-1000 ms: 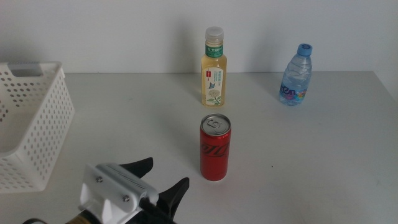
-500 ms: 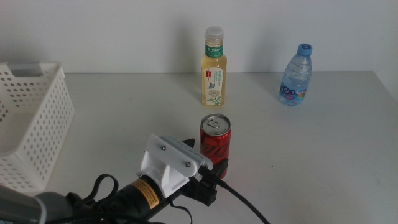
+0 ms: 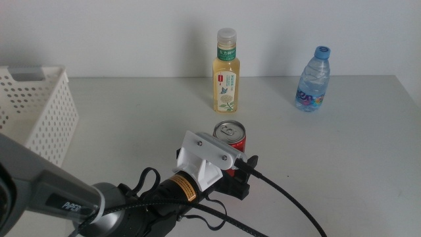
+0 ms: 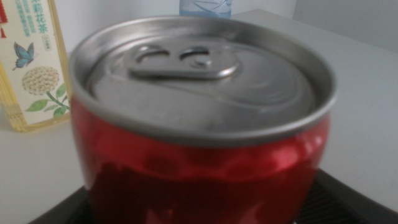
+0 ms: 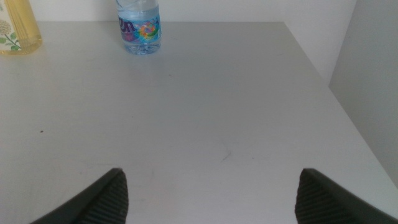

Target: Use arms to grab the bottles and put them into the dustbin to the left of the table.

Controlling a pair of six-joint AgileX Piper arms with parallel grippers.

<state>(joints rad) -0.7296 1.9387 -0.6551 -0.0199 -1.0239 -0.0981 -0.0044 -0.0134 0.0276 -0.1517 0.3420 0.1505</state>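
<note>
L gripper (image 3: 238, 176) at the can (image 3: 229, 141), mid worktop (image 3: 355, 151); jaws sit either side of its body, can fills the L wrist view, but can't tell if they pinch it yet. R gripper (image 5: 211, 193) spread wide, low over bare worktop. Tea (image 3: 225, 71) and water (image 3: 312, 80) upright at back; bin (image 3: 39, 122) far left.
</note>
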